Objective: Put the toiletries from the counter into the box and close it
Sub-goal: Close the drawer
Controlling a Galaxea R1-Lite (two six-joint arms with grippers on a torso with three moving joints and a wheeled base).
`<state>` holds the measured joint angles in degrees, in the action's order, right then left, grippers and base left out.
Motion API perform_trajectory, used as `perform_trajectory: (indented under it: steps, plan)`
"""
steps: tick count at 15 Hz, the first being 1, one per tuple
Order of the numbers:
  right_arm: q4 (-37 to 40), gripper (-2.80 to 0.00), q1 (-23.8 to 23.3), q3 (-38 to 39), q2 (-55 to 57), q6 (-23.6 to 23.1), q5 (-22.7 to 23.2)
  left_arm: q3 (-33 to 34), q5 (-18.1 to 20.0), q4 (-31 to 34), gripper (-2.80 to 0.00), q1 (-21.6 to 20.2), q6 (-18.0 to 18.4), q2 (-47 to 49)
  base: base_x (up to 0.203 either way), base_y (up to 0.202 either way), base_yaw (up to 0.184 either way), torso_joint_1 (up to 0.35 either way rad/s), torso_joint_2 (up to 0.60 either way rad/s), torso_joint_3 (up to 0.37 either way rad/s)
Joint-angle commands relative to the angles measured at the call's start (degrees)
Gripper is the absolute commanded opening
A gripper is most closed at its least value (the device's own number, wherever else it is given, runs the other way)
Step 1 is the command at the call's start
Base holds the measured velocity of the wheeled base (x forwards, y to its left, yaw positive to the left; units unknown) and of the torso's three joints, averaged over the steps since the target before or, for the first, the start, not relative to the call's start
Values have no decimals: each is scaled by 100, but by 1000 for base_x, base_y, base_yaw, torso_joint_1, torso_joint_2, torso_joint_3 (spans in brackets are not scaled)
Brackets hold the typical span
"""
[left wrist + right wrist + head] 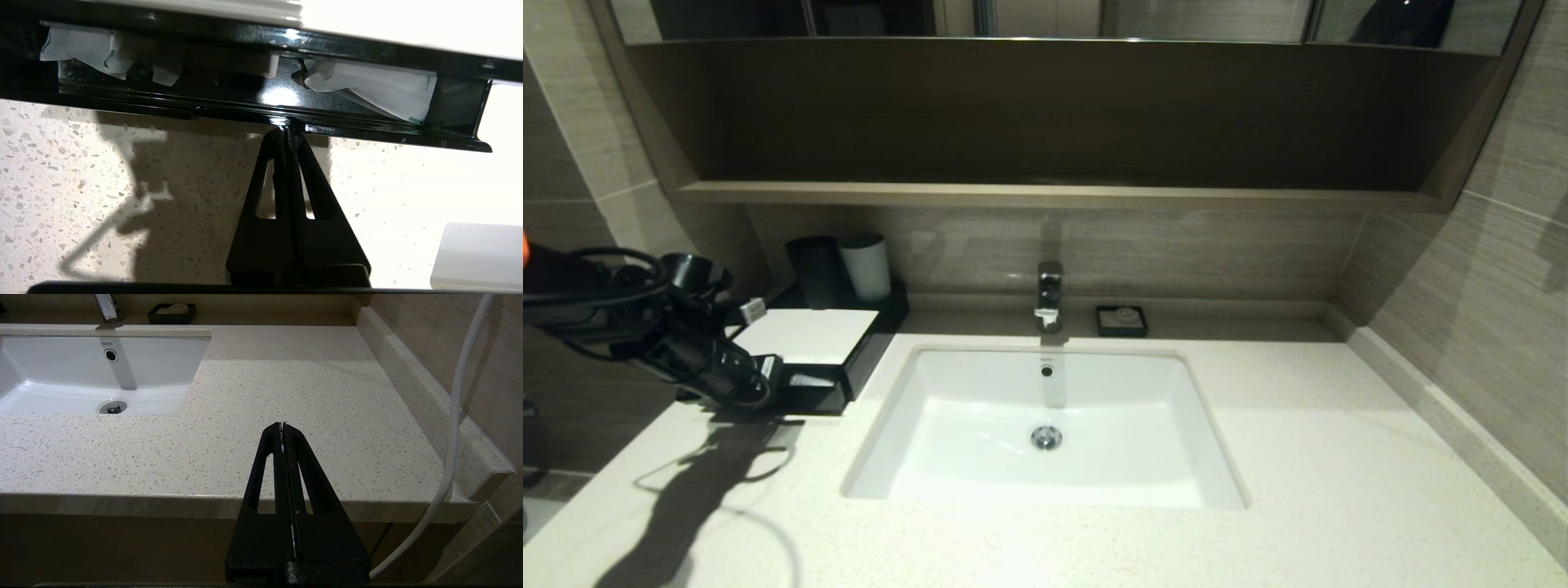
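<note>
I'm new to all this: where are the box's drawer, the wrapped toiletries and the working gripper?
drawer [367,134]: left wrist view, glossy front rim.
toiletries [384,92]: left wrist view, white wrapper inside drawer.
left gripper [286,132]: left wrist view, shut fingertips at drawer's rim.

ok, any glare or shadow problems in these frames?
Head view: left arm's hard shadow falls on the counter. Left wrist view: glare spot on the box drawer floor, counter washed out at one side; shut left tool at the drawer front. Right wrist view: even light, shut right tool above the counter edge.

bathroom, likely hotel | sink [1045,425] | faucet [1049,296] | soap dish [1121,320]
</note>
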<state>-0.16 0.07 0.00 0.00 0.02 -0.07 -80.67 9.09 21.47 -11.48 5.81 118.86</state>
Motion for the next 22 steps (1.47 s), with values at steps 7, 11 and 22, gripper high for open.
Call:
perform_trajectory:
  steps: [7, 11, 22]
  plan:
    - [-2, -280, 1, 9, -9, -2, -1, -309, -4, 15, -280, -3, -1, 147, 0, 0, 0, 0, 0, 0]
    - [-2, -280, 1, 9, -9, -2, -1, -256, -4, 24, -280, -3, -1, 77, 0, 0, 0, 0, 0, 0]
    - [-2, -280, 1, 9, -9, -2, -1, -115, -58, 217, -280, 32, -142, -186, 0, 0, 0, 0, 0, 0]
